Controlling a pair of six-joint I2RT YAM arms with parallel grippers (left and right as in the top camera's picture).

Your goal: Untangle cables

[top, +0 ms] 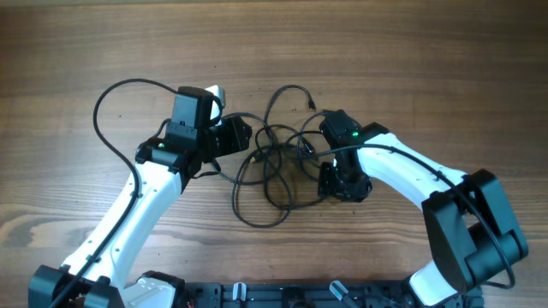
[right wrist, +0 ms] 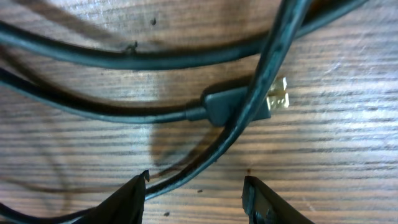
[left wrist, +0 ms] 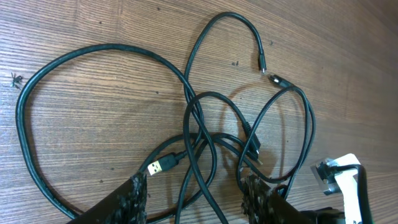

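— Closest up, what shows at the right wrist?
— One of the thin black cables (right wrist: 239,127) slants over a dark plug with a gold metal tip (right wrist: 278,99) and down into the right gripper (right wrist: 196,186). Its fingers (right wrist: 130,202) stand apart. Only their tips show, cut off by the frame edge. I cannot tell whether a tip touches the cord.
— And the tangle?
— It is looped on the brown wooden table (top: 428,68), between the two arms. On the other side, the left gripper (left wrist: 194,196) is spread too, with cords lying well below it. The crossings there are too dense to trace. From above, both grippers hide part of the bunch.
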